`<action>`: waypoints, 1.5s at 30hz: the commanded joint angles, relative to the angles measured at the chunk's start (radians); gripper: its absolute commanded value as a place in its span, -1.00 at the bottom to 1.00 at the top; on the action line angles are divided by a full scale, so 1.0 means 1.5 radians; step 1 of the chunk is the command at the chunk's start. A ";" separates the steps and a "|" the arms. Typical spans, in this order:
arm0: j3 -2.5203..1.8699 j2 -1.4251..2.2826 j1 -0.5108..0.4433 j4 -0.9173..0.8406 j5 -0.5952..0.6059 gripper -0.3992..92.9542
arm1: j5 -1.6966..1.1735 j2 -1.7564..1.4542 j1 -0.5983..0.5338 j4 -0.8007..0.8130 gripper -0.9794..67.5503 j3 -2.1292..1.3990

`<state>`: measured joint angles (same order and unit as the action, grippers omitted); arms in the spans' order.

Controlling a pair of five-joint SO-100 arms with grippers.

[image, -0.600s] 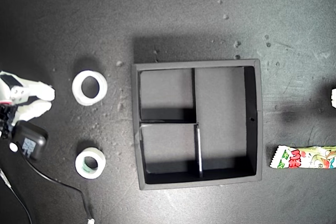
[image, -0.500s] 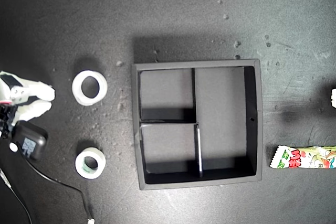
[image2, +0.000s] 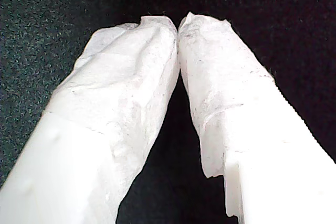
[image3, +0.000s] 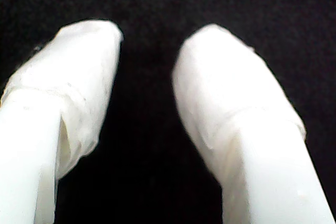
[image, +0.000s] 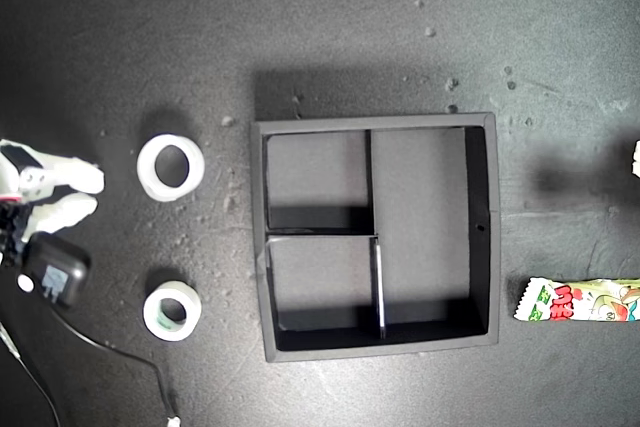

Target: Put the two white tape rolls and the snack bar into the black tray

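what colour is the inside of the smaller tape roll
Greenish. The smaller tape roll has a pale green inner core, clearest in the exterior view.
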<state>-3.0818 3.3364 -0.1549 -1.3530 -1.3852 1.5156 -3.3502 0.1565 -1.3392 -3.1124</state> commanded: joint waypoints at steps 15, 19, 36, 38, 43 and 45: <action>-0.038 0.034 0.040 0.077 -0.109 -0.73 | -0.385 0.000 -0.132 0.362 -0.97 -0.008; -0.029 0.032 0.007 0.222 0.096 -0.82 | -0.026 0.000 -0.105 0.367 -0.97 -0.008; 0.410 -0.370 0.046 0.253 0.350 -0.41 | 0.417 0.000 -0.083 0.383 -0.98 -0.008; 0.441 -0.477 0.041 0.252 0.330 -0.41 | 0.274 0.000 -0.081 0.391 -0.98 -0.008; 0.515 -0.706 0.024 0.250 0.298 -0.42 | -0.045 0.000 -0.073 0.407 -0.98 -0.008; 0.536 -0.764 0.027 0.242 0.285 -0.42 | -0.106 0.000 -0.092 0.407 -0.98 -0.008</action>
<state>-2.3623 2.3178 -0.1120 -0.9787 -0.9235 1.5631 -3.3456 0.0430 -0.7486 -3.1124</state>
